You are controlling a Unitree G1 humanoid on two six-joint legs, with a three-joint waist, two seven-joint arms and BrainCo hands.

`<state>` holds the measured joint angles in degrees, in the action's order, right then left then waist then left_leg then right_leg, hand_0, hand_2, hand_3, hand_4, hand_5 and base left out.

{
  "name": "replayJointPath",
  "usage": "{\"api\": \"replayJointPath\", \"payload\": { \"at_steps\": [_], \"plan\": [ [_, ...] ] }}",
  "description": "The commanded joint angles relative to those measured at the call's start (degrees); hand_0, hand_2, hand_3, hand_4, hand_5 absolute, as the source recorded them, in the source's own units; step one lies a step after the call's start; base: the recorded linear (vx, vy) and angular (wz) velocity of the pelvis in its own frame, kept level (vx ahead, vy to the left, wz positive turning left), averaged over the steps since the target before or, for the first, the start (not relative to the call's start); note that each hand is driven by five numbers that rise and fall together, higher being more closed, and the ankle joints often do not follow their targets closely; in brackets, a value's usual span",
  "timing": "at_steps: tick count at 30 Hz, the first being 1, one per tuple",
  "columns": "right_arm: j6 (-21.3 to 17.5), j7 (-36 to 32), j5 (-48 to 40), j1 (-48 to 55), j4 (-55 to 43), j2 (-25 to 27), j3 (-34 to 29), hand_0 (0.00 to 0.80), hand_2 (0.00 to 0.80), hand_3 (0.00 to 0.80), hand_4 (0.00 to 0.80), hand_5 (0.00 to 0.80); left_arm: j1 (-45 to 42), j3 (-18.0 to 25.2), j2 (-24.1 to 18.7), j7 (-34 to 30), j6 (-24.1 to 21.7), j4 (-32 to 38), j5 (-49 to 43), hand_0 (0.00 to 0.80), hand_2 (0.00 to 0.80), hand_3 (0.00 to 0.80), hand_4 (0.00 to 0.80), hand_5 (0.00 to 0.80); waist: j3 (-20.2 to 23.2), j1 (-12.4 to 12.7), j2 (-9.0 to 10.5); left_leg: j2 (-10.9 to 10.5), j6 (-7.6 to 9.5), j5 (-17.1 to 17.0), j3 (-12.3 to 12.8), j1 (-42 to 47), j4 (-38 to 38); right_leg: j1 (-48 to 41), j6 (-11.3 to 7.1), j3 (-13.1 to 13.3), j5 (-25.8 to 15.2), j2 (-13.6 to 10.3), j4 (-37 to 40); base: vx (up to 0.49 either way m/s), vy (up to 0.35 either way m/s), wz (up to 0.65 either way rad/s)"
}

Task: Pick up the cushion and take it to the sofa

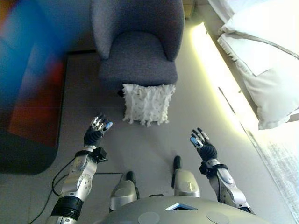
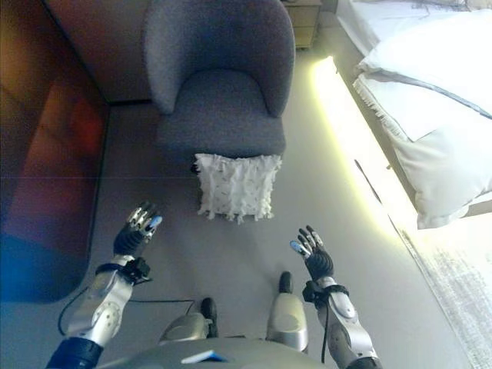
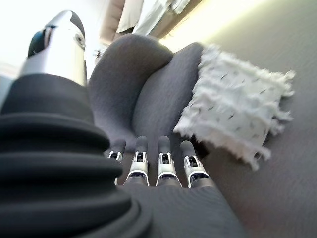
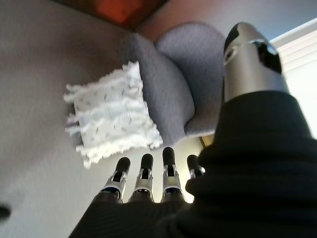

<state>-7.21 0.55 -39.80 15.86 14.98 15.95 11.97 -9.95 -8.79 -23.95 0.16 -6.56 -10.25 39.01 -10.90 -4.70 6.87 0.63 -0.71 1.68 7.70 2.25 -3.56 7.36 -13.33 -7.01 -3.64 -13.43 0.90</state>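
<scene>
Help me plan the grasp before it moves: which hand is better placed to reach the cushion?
Left, by a small margin. The left hand is open and sits nearer the white cushion, level with its lower edge. The right hand, also open, hangs lower and farther off. The cushion leans against the grey armchair; using both hands looks sensible.

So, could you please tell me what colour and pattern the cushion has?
The cushion is white with small dark flecks and fringed edges, clearest in the left wrist view.

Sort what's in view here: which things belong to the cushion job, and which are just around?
Job: white fringed cushion on the floor, leaning against the grey armchair; left hand and right hand, both open and apart from it.

Around: bed with white bedding; pale grey rug.
</scene>
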Motion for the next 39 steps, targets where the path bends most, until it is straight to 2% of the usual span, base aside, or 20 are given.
{"api": "replayJointPath", "payload": {
  "at_steps": [1,2,4,5,6,8,9,11,12,14,16,19,22,23,26,29,33,35,37,39],
  "plan": [
    [-2.7,-1.3,-1.8,-1.4,-2.6,0.7,0.0,0.000,0.000,0.000,0.000,0.000,-1.5,2.1,-2.1,-1.9,-1.8,6.8,-1.2,0.000,0.000,0.000,0.000,0.000,0.9,-0.3,-1.17,-4.5,5.88,17.5,0.9,9.5,-5.7,8.7,0.80,-5.1,-10.9,2.1,1.8,0.635,-0.126,0.13],
    [-2.5,-2.4,-1.3,-0.9,-2.1,0.8,-0.3,0.000,0.000,0.000,0.000,0.000,-2.2,2.3,-1.5,-1.7,-1.8,6.9,-1.2,0.000,0.000,0.000,0.000,0.000,1.5,-0.3,-1.15,-4.6,6.34,18.4,1.5,9.9,-6.6,7.8,1.21,-6.3,-9.7,2.1,1.6,0.589,-0.110,0.09],
    [-2.2,-2.5,-0.5,-0.1,-2.5,1.1,-0.2,0.000,0.000,0.000,0.000,0.000,-3.3,2.3,-0.6,-0.9,-1.7,7.2,-1.3,0.000,0.000,0.000,0.000,0.000,2.2,-0.7,-1.68,-3.3,5.16,16.7,3.3,11.0,-8.9,7.2,2.28,-7.7,-8.4,2.3,-0.8,0.559,-0.158,-0.16],
    [-1.4,-2.3,0.2,0.6,-3.4,1.5,0.1,0.000,0.000,0.000,0.000,0.000,-4.5,2.4,0.1,-0.2,-1.9,7.3,-0.5,0.000,0.000,0.000,0.000,0.000,3.1,-1.3,-2.71,-1.0,3.46,14.3,4.9,12.7,-11.3,7.0,3.52,-8.2,-6.4,3.3,-4.4,0.612,-0.201,-0.34],
    [-1.1,-2.1,1.2,1.2,-3.8,1.7,0.2,0.000,0.000,0.000,0.000,0.000,-5.1,2.5,0.5,0.2,-2.1,7.0,0.2,0.000,0.000,0.000,0.000,0.000,3.9,-1.9,-3.30,0.1,2.34,12.1,5.5,13.7,-12.1,6.9,4.10,-7.9,-5.5,4.0,-5.5,0.615,-0.249,-0.32],
    [0.2,-3.0,0.8,1.5,-5.8,3.2,0.3,0.000,0.000,0.000,0.000,0.000,-5.4,3.2,1.4,0.8,-2.1,6.7,1.3,0.000,0.000,0.000,0.000,0.000,5.3,-2.8,-4.14,3.3,-1.19,3.2,6.0,13.1,-18.0,5.5,6.45,-5.9,-2.9,6.9,-7.3,0.485,-0.280,-0.32],
    [0.7,-4.2,0.2,1.7,-6.7,4.0,0.3,0.000,0.000,0.000,0.000,0.000,-5.0,3.1,1.5,1.7,-2.6,7.2,1.3,0.000,0.000,0.000,0.000,0.000,5.7,-3.0,-3.77,5.3,-3.18,-1.1,6.2,10.0,-25.4,3.2,8.38,-4.3,-1.1,8.4,-6.5,0.451,-0.321,-0.27],
    [0.4,-6.0,1.5,1.3,-5.2,5.8,-0.5,0.000,0.000,0.000,0.000,0.000,-4.0,3.0,1.6,3.0,-2.8,7.7,2.3,0.000,0.000,0.000,0.000,0.000,5.4,-2.4,-2.76,8.1,-5.02,-5.0,6.3,1.9,-39.3,-1.2,11.32,-4.0,2.2,9.5,-6.2,0.414,-0.307,-0.21],
    [0.1,-6.4,1.7,1.0,-4.6,6.4,-0.6,0.000,0.000,0.000,0.000,0.000,-3.6,2.9,1.8,3.3,-2.7,7.9,2.9,0.000,0.000,0.000,0.000,0.000,5.1,-2.1,-2.45,9.4,-5.32,-5.4,6.4,-1.3,-42.7,-2.6,12.21,-4.0,3.1,9.7,-6.2,0.315,-0.225,-0.30],
    [-0.3,-6.9,1.0,0.0,-4.0,7.0,-0.4,0.000,0.000,0.000,0.000,0.000,-2.7,2.7,1.9,3.5,-2.4,8.2,3.7,0.000,0.000,0.000,0.000,0.000,4.0,-1.2,-1.30,11.4,-4.70,-4.3,6.4,-6.5,-46.2,-5.0,13.12,-3.5,4.0,9.4,-6.2,0.224,-0.131,-0.44],
    [-1.1,-7.7,0.1,-0.6,-3.0,7.1,0.0,0.000,0.000,0.000,0.000,0.000,-2.6,2.9,2.1,2.7,-2.5,7.7,5.1,0.000,0.000,0.000,0.000,0.000,2.9,-0.4,-0.60,12.9,-4.31,-4.5,6.4,-9.2,-43.0,-6.9,13.69,-2.9,5.1,9.4,-6.4,0.247,-0.043,-0.25],
    [-1.1,-7.0,0.2,-1.0,-3.4,7.2,0.0,0.000,0.000,0.000,0.000,0.000,-3.2,2.9,2.8,2.2,-3.2,6.8,8.2,0.000,0.000,0.000,0.000,0.000,1.9,-0.5,-0.83,14.7,-4.62,-7.5,7.3,-7.9,-28.4,-7.9,13.57,-0.6,6.2,10.0,-6.8,0.241,0.070,-0.27],
    [-1.0,-6.4,0.7,0.8,-5.2,6.8,-0.5,0.000,0.000,0.000,0.000,0.000,-3.0,3.1,3.4,1.5,-4.0,5.3,7.8,0.000,0.000,0.000,0.000,0.000,2.3,-0.6,-1.70,15.5,-5.40,-12.6,6.2,-6.7,-11.5,-7.9,12.57,0.2,6.7,9.8,-7.6,0.200,0.137,-0.07],
    [-0.9,-6.4,1.1,1.9,-5.9,6.8,-0.7,0.000,0.000,0.000,0.000,0.000,-3.0,3.1,3.5,1.3,-3.9,5.2,8.3,0.000,0.000,0.000,0.000,0.000,2.4,-0.7,-2.22,15.9,-6.18,-13.4,5.3,-5.5,-6.3,-8.4,11.94,0.1,7.5,9.4,-8.1,0.192,0.153,-0.11],
    [-1.4,-6.7,1.0,3.4,-6.1,7.0,-1.3,0.000,0.000,0.000,0.000,0.000,-3.7,3.5,3.7,0.6,-3.9,5.3,9.3,0.000,0.000,0.000,0.000,0.000,3.1,-0.5,-3.54,17.3,-7.95,-15.7,2.8,-3.7,3.7,-9.6,10.96,1.0,9.2,9.1,-8.6,0.231,0.129,-0.01],
    [-1.3,-7.0,1.1,4.2,-6.0,7.1,-2.2,0.000,0.000,0.000,0.000,0.000,-4.3,3.4,4.4,0.4,-5.0,4.8,9.9,0.000,0.000,0.000,0.000,0.000,3.7,-1.0,-4.35,19.5,-8.70,-15.6,3.0,-2.8,8.6,-10.3,10.75,1.6,11.0,8.5,-9.5,0.202,0.127,-0.08],
    [-0.2,-7.5,0.3,3.9,-5.1,7.2,-3.2,0.000,0.000,0.000,0.000,0.000,-3.5,2.6,4.7,-0.1,-6.6,3.5,10.7,0.000,0.000,0.000,0.000,0.000,4.2,-2.0,-5.33,20.7,-9.09,-14.5,3.6,-2.3,8.6,-9.7,10.72,2.1,12.4,7.9,-11.2,0.168,0.153,-0.28],
    [0.5,-8.8,1.1,4.0,-4.4,7.1,-3.7,0.000,0.000,0.000,0.000,0.000,-2.7,2.3,4.6,0.5,-7.3,3.2,11.1,0.000,0.000,0.000,0.000,0.000,4.3,-2.4,-6.05,20.2,-9.18,-13.5,4.2,-3.0,8.6,-9.5,10.66,2.2,12.9,8.0,-11.6,0.196,0.179,-0.05],
    [0.3,-9.9,2.2,3.9,-3.6,7.2,-3.8,0.000,0.000,0.000,0.000,0.000,-2.0,1.7,4.5,0.6,-7.6,2.9,11.8,0.000,0.000,0.000,0.000,0.000,4.2,-2.4,-6.42,18.4,-8.72,-10.8,4.9,-4.4,8.6,-9.5,10.35,2.0,13.2,7.8,-11.9,0.219,0.191,0.14],
    [-0.1,-9.5,2.9,2.2,-3.0,7.0,-2.9,0.000,0.000,0.000,0.000,0.000,-1.3,1.5,4.1,0.5,-6.9,2.2,10.8,0.000,0.000,0.000,0.000,0.000,3.7,-1.5,-6.37,15.3,-7.63,-9.6,4.9,-5.0,8.6,-10.8,9.58,1.6,13.7,7.6,-12.0,0.271,0.206,0.17]
  ]
}}
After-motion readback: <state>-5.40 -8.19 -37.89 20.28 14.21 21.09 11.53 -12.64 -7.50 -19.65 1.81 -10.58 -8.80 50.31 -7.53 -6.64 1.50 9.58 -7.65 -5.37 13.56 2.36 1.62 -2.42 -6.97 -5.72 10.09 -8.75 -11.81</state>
